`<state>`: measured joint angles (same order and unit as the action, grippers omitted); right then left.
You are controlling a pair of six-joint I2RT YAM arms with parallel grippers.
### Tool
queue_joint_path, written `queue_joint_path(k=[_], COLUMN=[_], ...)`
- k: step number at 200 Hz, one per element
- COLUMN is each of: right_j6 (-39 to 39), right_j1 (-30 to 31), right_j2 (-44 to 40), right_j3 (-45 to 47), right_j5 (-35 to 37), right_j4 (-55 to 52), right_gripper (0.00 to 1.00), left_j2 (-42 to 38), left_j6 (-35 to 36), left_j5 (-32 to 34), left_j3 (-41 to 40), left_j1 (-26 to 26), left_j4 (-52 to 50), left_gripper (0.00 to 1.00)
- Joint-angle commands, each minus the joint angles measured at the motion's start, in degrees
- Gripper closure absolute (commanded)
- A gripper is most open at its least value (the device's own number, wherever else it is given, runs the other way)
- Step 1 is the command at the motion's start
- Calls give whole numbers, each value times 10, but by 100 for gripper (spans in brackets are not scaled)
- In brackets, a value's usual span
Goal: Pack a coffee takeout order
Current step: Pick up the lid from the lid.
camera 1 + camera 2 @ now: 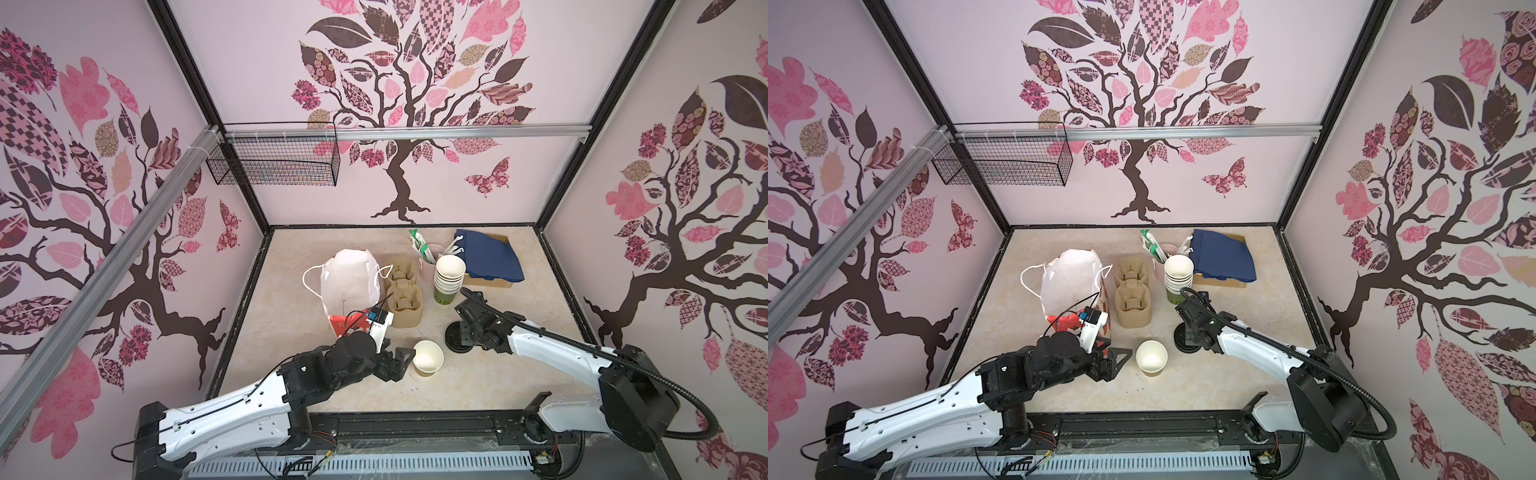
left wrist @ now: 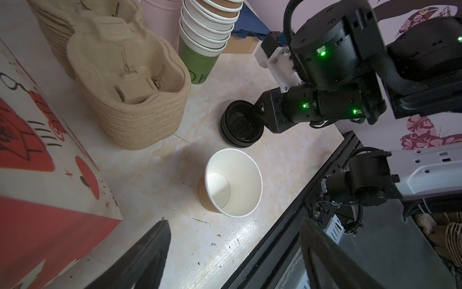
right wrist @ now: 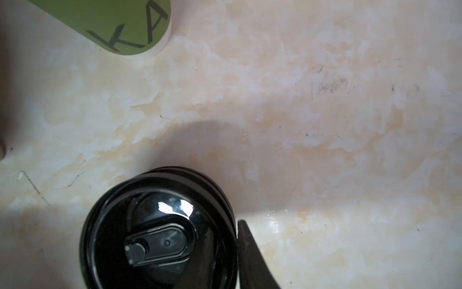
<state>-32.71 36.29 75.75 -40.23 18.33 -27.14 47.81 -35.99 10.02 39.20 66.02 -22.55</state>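
Fingers (image 2: 150,255) of the left gripper (image 1: 405,363) gape wide and empty, with the small lidless paper cup (image 2: 233,182) upright on the marbled table (image 2: 200,250) just ahead of them! Right gripper (image 2: 258,113) sits at the round black plastic lid (image 3: 160,232), one finger (image 3: 250,257) against its rim and the other hidden, so a grip can't be called. Tan moulded-pulp carriers (image 1: 405,305) and navy napkins (image 1: 492,253) wait behind.

Looks like a robot lab booth dressed up as a café: pink tree wallpaper (image 1: 399,104) on panels in a black frame, aluminium rail (image 1: 415,132), wire basket (image 1: 274,160), and a left arm (image 1: 232,411) and right arm (image 1: 552,345) mounted along the front edge of a marble-look counter (image 1: 357,395) stocked with stacked paper cups (image 1: 449,274), pulp carriers (image 1: 403,299) and straws (image 1: 424,245).
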Motion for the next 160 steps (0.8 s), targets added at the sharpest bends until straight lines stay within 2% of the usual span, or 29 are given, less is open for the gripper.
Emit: queue_joint_path(k=[1,39,160], right_j6=[4,5,12], right_j1=[0,-1,-1], right_j2=[12,9,-51], right_j3=[-18,-21,-30], right_j5=[13,13,23], right_j4=[-9,-13,-73], right_gripper=[81,85,87], left_j2=[-5,-6,-8], left_j6=[5,5,25], left_j5=[4,5,18], left_j3=[-14,-12,-7], left_j1=[2,2,2], left_j4=[9,10,13], left_gripper=[15,15,14])
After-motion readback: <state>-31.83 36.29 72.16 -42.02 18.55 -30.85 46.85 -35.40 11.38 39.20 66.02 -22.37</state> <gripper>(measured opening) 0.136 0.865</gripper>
